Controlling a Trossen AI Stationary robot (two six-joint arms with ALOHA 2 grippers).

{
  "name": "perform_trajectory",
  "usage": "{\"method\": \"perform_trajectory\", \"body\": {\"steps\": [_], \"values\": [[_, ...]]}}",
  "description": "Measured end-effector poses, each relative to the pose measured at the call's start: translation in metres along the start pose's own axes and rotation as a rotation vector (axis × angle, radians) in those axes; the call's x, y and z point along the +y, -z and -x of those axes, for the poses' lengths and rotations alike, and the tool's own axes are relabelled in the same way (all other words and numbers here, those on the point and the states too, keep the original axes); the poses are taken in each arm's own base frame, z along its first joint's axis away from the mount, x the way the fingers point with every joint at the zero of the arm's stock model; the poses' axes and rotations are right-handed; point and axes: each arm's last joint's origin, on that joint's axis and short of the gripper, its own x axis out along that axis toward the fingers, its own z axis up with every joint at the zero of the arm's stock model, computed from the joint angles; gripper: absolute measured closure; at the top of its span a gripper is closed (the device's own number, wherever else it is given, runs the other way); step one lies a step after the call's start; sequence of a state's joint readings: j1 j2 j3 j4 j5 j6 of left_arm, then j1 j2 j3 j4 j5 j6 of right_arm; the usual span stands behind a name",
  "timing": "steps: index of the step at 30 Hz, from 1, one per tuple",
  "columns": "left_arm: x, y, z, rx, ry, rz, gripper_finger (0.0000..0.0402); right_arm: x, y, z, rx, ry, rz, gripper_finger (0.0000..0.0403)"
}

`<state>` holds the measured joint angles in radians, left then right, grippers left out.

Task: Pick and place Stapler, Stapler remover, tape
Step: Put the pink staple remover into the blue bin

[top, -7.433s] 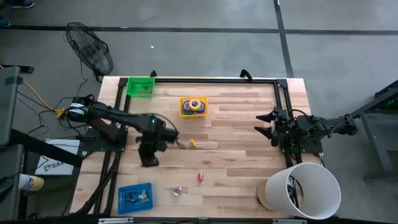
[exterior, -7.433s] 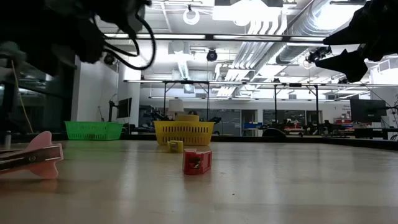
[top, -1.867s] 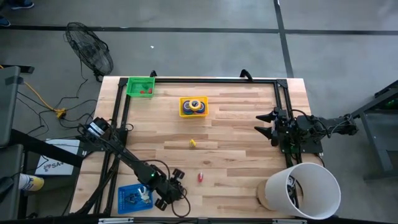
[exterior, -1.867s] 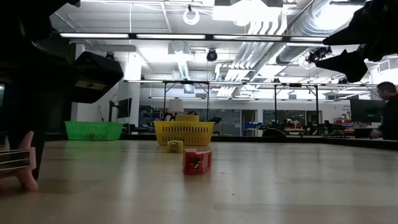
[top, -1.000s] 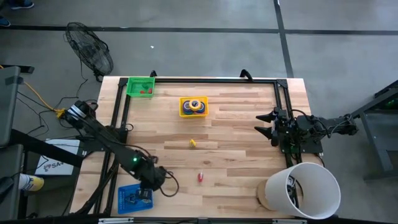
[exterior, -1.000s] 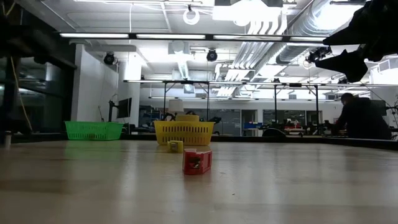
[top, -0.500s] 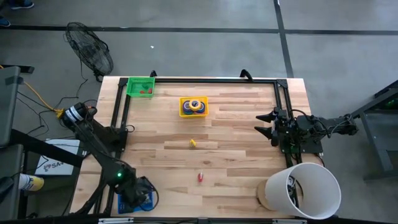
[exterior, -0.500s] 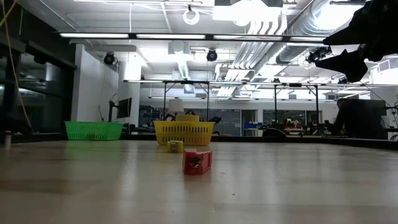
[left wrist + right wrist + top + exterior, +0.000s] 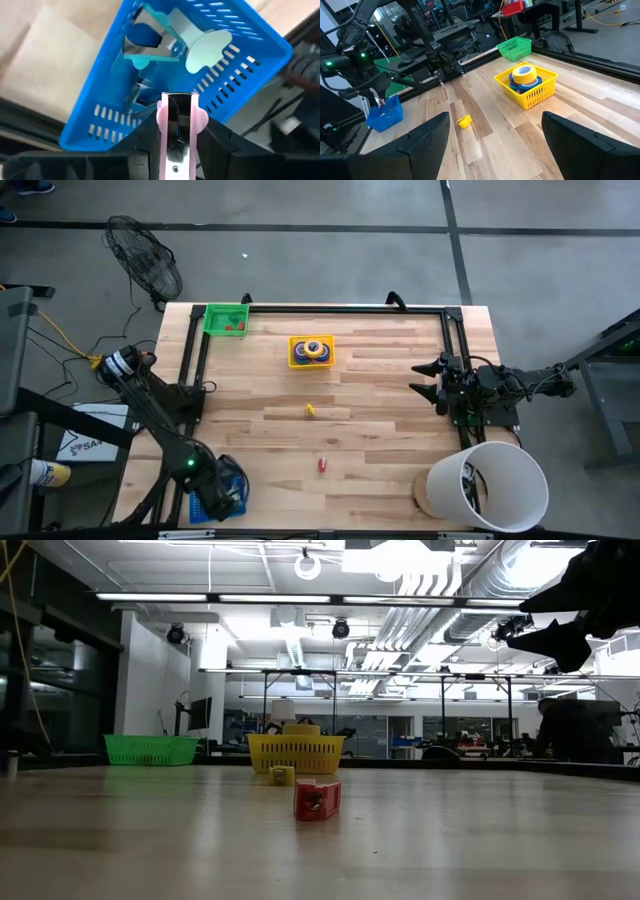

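Note:
My left gripper (image 9: pixel 220 498) hangs over the blue basket (image 9: pixel 203 502) at the table's near-left corner and is shut on a pink staple remover (image 9: pixel 177 125). The left wrist view looks down into that basket (image 9: pixel 240 45), where teal and white staple removers (image 9: pixel 200 42) lie. Tape rolls (image 9: pixel 312 348) sit in the yellow basket (image 9: pixel 296 360) near the far edge. A small red stapler (image 9: pixel 322 465) and a small yellow piece (image 9: pixel 309 410) lie on the bare wood. My right gripper (image 9: pixel 432 380) waits open at the table's right side. My left gripper pinches the pink staple remover between its two fingers (image 9: pixel 150 140), coming from above and pointing down. The remover's pink wings and metal middle strip (image 9: pixel 176 117) stick out past the fingertips. It is lifted clear, above the blue basket's near wall.
A green basket (image 9: pixel 226 318) with red pieces stands at the far-left corner. A white bucket (image 9: pixel 487 485) stands at the near-right corner. A black frame (image 9: pixel 330 308) runs along the table's far and side edges. The middle of the table holds only the red and yellow pieces.
My left gripper has carried the pink staple remover toward the table's near-left corner, from beside the red stapler to over the blue basket. It was empty earlier and has since closed on the remover. The right arm has kept still.

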<state>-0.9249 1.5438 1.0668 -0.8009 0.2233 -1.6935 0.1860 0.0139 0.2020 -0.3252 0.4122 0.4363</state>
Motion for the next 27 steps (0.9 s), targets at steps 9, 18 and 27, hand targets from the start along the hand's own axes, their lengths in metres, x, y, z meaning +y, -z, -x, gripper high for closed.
{"method": "perform_trajectory", "body": {"steps": [9,18,27], "values": [[0.0,-0.002,0.0,-0.054,0.014,0.363,0.0312,0.0,0.0,0.0,0.0,0.0,0.0,0.0096],[-0.003,-0.002,-0.014,-0.03,-0.018,0.569,0.031,0.0,0.0,0.0,0.0,0.0,0.0,0.0096],[-0.004,-0.003,-0.026,-0.012,-0.066,0.573,0.0302,0.0,0.0,0.0,0.0,0.0,0.0,0.0096]]}}
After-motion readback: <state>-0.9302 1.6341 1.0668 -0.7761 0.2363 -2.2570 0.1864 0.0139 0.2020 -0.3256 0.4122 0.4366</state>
